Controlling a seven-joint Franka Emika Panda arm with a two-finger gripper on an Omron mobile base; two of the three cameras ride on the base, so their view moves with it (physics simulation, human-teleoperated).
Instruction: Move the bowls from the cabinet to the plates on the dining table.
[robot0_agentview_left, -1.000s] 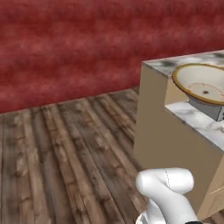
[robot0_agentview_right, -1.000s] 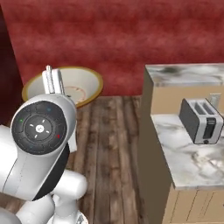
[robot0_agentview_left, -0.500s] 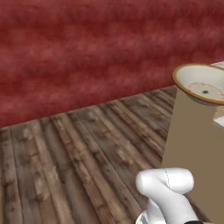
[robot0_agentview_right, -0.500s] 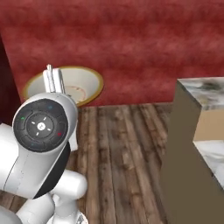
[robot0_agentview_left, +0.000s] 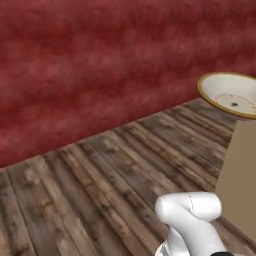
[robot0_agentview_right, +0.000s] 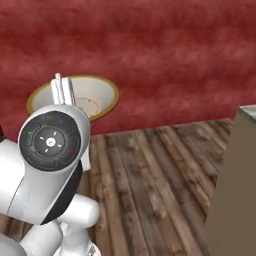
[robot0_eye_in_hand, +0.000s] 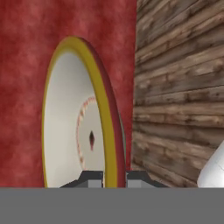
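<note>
Carrying wide cream bowl (robot0_eye_in_hand: 74, 118) pinched at its yellow rim between gripper (robot0_eye_in_hand: 114, 178) fingers, high above wood floor (robot0_agentview_left: 115, 180), risking slip from thin rim grip if base jolts.

The toaster has slid out of both base views, and the marble counter almost has.

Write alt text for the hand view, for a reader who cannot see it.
A wide cream bowl with a yellow rim stands on edge, its rim pinched between the two dark fingertips of the shut gripper. Behind it are a red wall and, to the right, a dark wooden plank floor.
</note>
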